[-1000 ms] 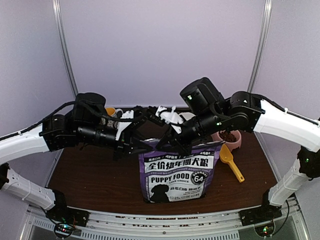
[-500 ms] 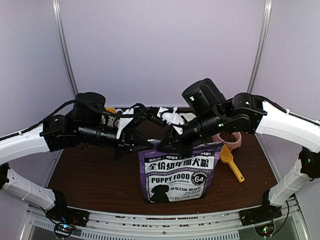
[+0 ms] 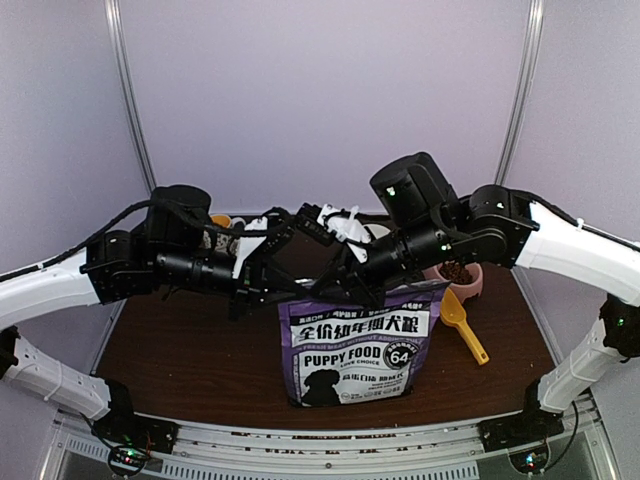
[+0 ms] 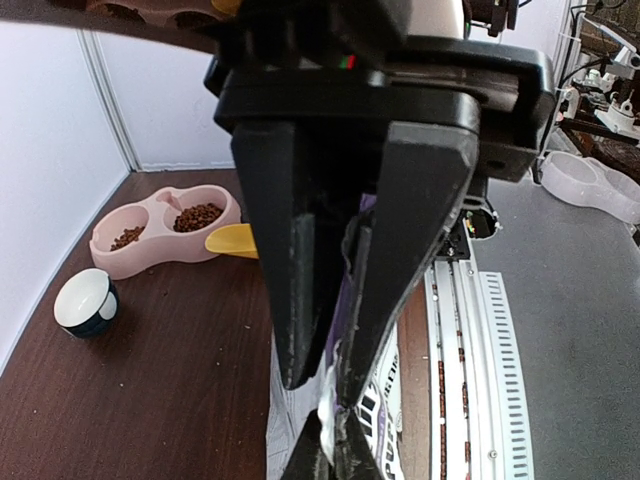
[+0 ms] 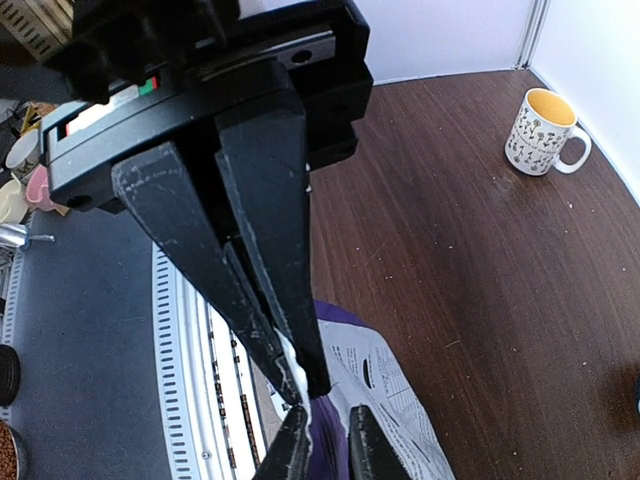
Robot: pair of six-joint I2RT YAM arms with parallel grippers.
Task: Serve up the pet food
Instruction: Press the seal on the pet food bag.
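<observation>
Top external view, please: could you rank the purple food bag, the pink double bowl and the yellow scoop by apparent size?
1. purple food bag, clearly largest.
2-3. pink double bowl and yellow scoop: these look alike, and the right arm hides part of the bowl.

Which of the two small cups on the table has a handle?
The patterned white mug with the yellow inside has a handle on its side. The other, a low round cup, dark outside and white inside, shows none.
</observation>
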